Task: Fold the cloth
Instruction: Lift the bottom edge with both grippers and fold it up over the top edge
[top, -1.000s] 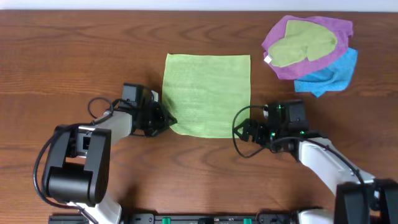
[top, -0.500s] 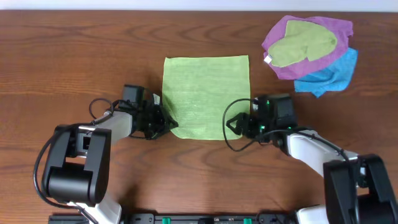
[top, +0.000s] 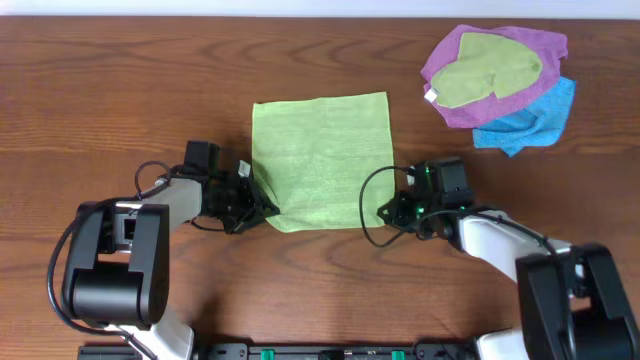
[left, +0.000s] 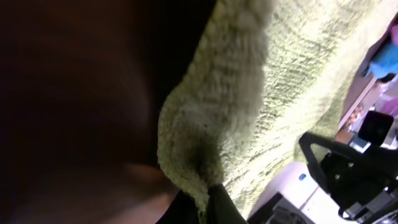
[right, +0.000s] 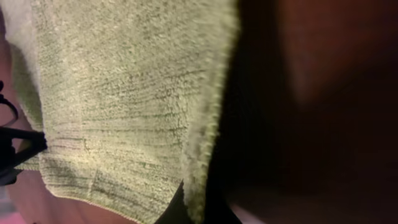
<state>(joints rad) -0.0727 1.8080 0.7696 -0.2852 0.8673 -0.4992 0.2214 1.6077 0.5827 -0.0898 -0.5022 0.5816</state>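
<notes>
Left tool (top: 262, 203) and right tool (top: 386, 212) are each clamped on a near corner of the cloth (top: 320, 160), which lies spread flat on the surface (top: 120, 90) between them, so the grasp looks done and the whole fold is left.

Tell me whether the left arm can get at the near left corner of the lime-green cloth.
Looks like yes: the left gripper sits right at that corner of the cloth, with the fabric bunched in its grip and nothing in the way.
</notes>
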